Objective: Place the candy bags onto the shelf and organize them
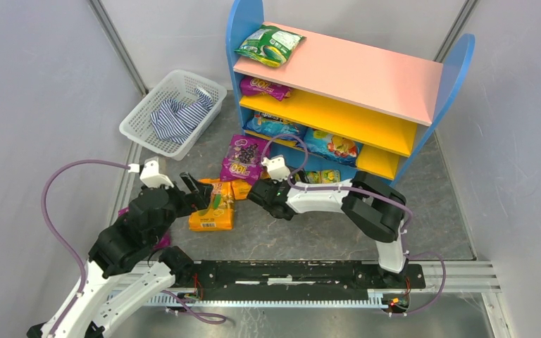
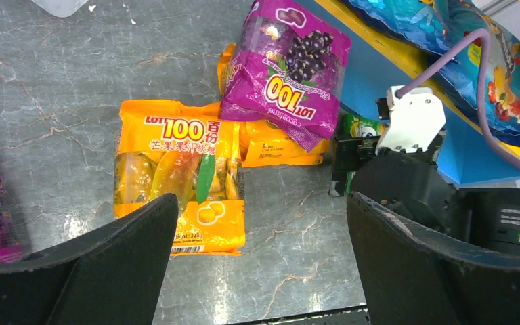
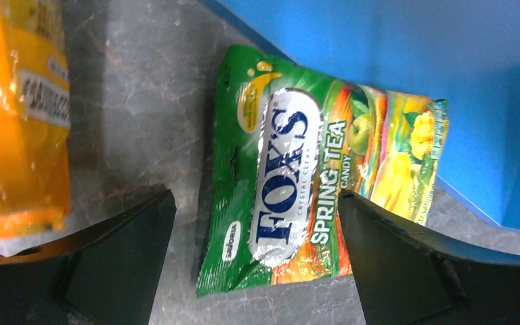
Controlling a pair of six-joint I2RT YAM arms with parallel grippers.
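On the table, just in front of the blue base of the shelf point(image 1: 366, 70), the FOX'S bag point(image 3: 291, 183) lies flat. It is a glossy green pouch with a silver oval, blue lettering, "SPRING TEA CANDY" in white and yellow-orange fruit print at one end. The right gripper point(image 3: 254, 203) hangs over it, jaws wide apart, one finger beside it, the other over its fruit-print end; contact cannot be confirmed. The left gripper point(image 2: 261, 203) is likewise spread, holding nothing, over the orange bag point(image 2: 176, 169) marked "100". The purple bag point(image 2: 288, 68) overlaps a second orange bag point(image 2: 277, 145). A green bag point(image 1: 270, 44) lies on the pink top board.
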